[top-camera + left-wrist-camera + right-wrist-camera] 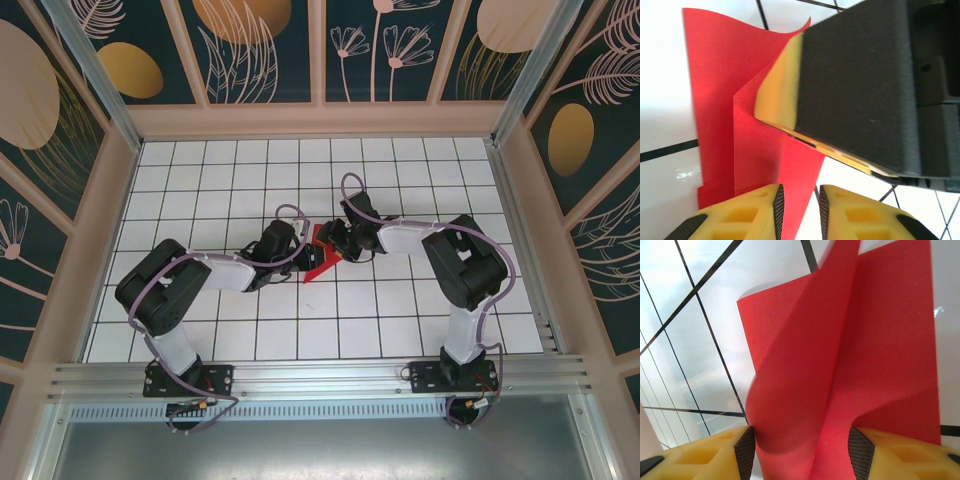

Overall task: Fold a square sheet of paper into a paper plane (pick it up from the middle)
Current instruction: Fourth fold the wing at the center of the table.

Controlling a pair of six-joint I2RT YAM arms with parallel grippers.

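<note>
The square sheet of paper is a creased red shape on the white grid table, lying between my two grippers. In the left wrist view the red paper shows folded layers with one corner curling up. My left gripper stands over the paper's edge with a narrow gap between its pads, and table shows through that gap. A finger of my right gripper presses close in front of it. My right gripper is partly open, and a bulging fold of the paper rises between its pads and touches both.
The white tiled table is boxed in by patterned walls at the back and both sides. A metal rail with both arm bases runs along the near edge. Both arms reach in to meet at the table's middle.
</note>
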